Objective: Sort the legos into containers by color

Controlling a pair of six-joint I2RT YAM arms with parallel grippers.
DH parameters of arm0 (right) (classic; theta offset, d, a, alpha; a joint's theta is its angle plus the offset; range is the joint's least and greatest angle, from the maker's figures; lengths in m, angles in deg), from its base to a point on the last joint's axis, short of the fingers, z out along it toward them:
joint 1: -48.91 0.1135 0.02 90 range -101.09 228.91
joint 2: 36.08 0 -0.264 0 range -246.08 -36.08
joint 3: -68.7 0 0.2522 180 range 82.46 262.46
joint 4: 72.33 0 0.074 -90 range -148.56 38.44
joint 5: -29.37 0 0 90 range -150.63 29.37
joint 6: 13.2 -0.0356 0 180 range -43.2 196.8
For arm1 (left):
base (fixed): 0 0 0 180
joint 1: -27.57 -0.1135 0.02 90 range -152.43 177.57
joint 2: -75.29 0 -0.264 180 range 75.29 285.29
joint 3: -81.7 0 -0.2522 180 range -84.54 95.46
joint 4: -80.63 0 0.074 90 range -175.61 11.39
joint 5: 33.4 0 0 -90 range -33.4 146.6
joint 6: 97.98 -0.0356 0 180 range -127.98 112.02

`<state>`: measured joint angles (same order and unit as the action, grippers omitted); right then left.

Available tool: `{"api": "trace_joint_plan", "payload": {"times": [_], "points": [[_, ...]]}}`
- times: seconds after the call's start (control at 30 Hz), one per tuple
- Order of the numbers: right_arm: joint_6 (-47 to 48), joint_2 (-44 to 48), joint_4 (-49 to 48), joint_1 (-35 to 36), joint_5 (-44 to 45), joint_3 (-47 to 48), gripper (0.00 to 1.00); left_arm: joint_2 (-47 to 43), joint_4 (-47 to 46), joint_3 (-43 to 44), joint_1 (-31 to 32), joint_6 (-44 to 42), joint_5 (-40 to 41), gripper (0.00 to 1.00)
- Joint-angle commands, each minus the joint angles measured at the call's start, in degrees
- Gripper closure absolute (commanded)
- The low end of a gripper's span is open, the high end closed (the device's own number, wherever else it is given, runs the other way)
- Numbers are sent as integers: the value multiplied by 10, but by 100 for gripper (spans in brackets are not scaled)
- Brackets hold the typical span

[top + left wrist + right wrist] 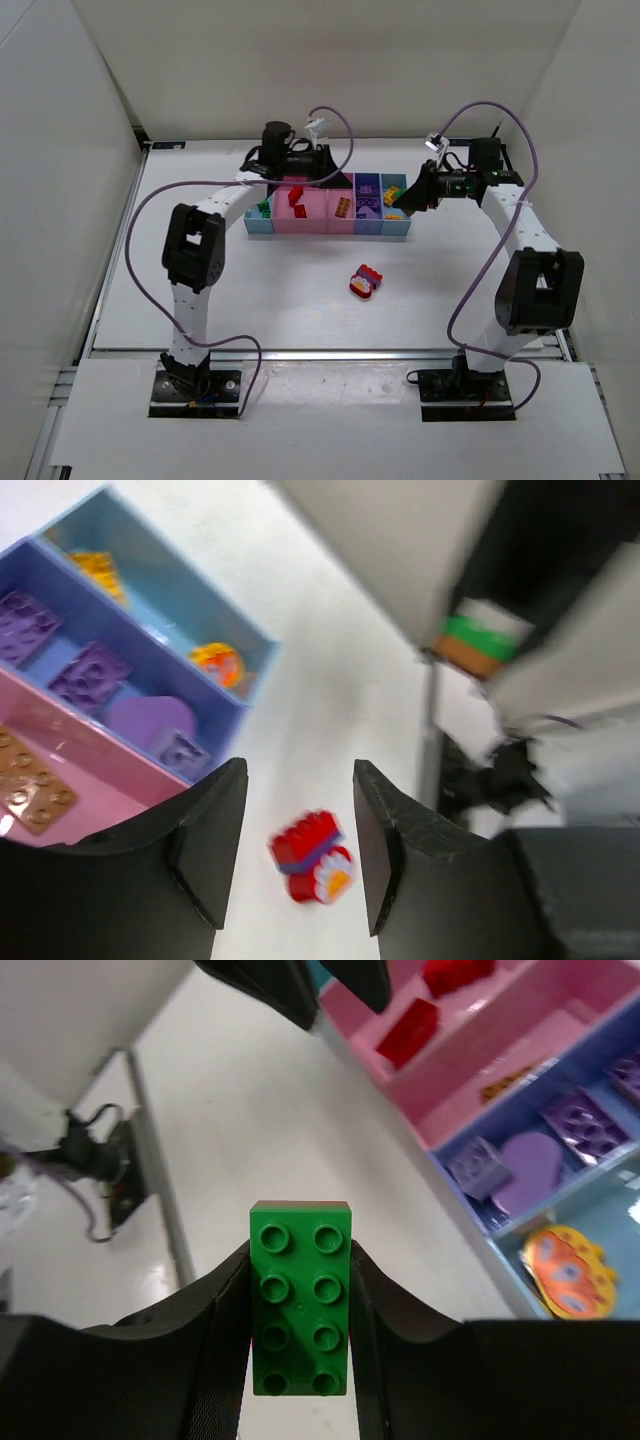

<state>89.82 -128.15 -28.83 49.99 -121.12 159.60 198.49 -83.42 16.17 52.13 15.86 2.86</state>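
Over the right end of the bins (pixel 400 233), my right end effector (pixel 300 1260) is clenched on a green brick (pixel 300 1300), while the left end effector (pixel 300 820) hangs released and empty. Green belongs in the leftmost bin (pixel 257 226), beside the left arm (pixel 215 215), so I judge reaching across risks a collision.
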Motion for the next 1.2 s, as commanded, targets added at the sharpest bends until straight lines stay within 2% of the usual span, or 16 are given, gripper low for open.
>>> {"api": "trace_joint_plan", "payload": {"times": [0.0, 0.07, 0.27, 0.33, 0.37, 0.4, 0.47, 0.53, 0.57, 0.63, 0.73, 0.93, 1.03, 1.17], "points": [[-28, -33, -51, -1, -163, 36, 89, -99, -156, -52, -43, 74, -210, 43], [-5, -55, -43, 4, -207, 49, 90, -131, -220, -94, -50, 97, -244, 43], [-4, -93, -34, 44, -248, 103, 90, -155, -257, -111, -50, 132, -276, 42], [-40, -108, -49, 59, -245, 114, 91, -158, -258, -119, -50, 131, -276, 43], [-71, -112, -71, 64, -241, 114, 92, -161, -258, -124, -50, 130, -272, 44], [-165, -119, -124, 66, -219, 113, 93, -165, -258, -132, -50, 126, -267, 44], [-255, -124, -198, 68, -206, 96, 94, -186, -258, -164, -50, 109, -241, 44], [-390, -128, -332, 69, -185, 72, 94, -207, -258, -196, -50, 97, -218, 45], [-425, -128, -395, 71, -180, 64, 95, -213, -258, -202, -50, 92, -198, 45], [-488, -126, -438, 74, -169, 54, 95, -225, -246, -212, -50, 87, -172, 45], [-498, -120, -458, 85, -166, 49, 95, -241, -216, -213, -47, 60, -133, 45], [-471, -109, -438, 110, -190, 46, 96, -267, -164, -203, -38, 7, -19, 42], [-409, -102, -378, 124, -200, 63, 96, -254, -165, -191, -37, 44, -15, 41], [-348, -101, -314, 141, -209, 85, 96, -250, -205, -200, -31, 63, -51, 39]]}}
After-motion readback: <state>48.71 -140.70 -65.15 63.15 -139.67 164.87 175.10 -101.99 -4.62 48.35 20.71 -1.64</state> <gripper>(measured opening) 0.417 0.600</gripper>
